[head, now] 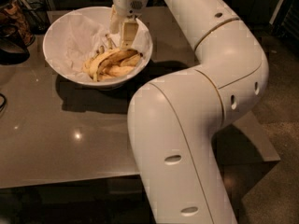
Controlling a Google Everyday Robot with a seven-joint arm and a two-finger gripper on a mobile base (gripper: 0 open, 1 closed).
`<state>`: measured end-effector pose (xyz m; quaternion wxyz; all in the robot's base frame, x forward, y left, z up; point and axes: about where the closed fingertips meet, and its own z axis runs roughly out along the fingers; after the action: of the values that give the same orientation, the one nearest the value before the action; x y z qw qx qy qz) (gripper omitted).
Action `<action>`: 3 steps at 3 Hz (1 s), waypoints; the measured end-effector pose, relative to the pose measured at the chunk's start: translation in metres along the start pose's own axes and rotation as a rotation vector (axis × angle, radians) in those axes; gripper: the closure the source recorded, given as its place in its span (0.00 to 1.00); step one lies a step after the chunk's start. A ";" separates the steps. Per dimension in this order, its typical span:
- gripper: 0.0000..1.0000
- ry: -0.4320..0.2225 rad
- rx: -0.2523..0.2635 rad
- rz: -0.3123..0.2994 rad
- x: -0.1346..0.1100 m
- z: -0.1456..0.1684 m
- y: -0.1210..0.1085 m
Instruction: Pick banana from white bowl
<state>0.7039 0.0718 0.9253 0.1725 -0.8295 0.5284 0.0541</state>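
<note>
The white bowl (55,63) stands at the back left of the table, lined with crumpled white paper. Several yellow bananas lie in its right half. The banana (115,57), long, curved and brown-speckled, lies on top of the pile. My gripper (122,37) hangs from above inside the bowl, its fingers apart, right over the banana's upper end. One fingertip (129,40) is close to or touching the banana. Nothing is held.
The grey table (70,139) has its front edge near the bottom left. A dark pot (11,48) and a patterned jar (10,14) stand at the far left. My bulky white arm (196,125) fills the right half of the view.
</note>
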 end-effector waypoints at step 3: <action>0.47 -0.004 -0.052 0.014 0.000 0.019 0.007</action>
<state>0.6997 0.0753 0.9060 0.1518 -0.8300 0.5321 0.0708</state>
